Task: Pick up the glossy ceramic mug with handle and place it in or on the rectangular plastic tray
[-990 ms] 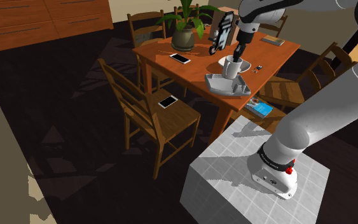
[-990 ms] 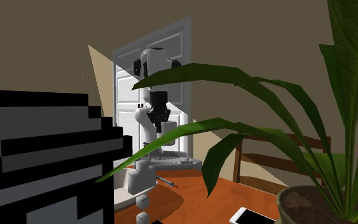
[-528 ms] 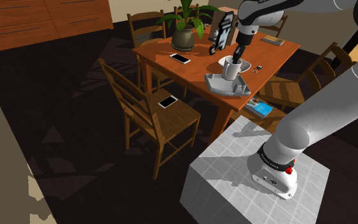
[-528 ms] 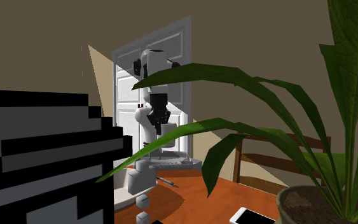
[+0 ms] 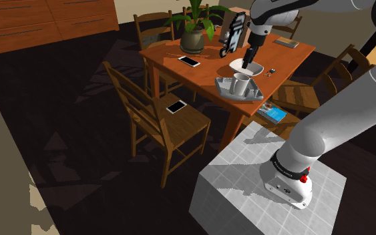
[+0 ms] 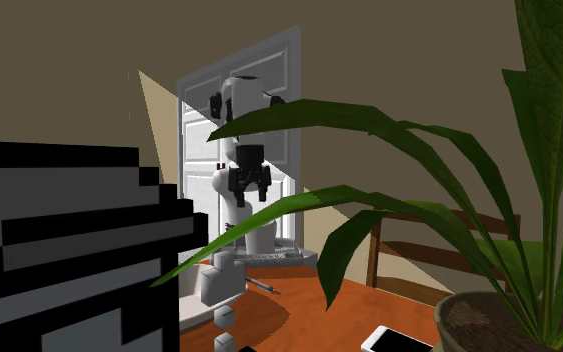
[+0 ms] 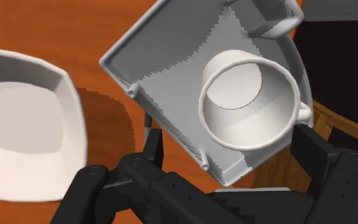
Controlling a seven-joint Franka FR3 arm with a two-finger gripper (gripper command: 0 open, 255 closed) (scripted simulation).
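In the shoulder view I see the white mug (image 5: 240, 83) standing upright inside the grey tray (image 5: 254, 95), near the edge of the wooden table (image 5: 206, 69). The gripper (image 5: 248, 61) hangs just above it, over a white bowl (image 5: 238, 65).

In the second exterior view, past broad plant leaves (image 6: 389, 200), I see the gripper (image 6: 246, 183) pointing down in front of a white door (image 6: 269, 90).

In the wrist view the fingers (image 7: 152, 147) stand wide apart, gripping nothing. The mug (image 7: 247, 98) sits mouth-up in the tray (image 7: 171, 57), its handle close to one fingertip but untouched. The bowl (image 7: 25, 127) rests on the table beside the tray.
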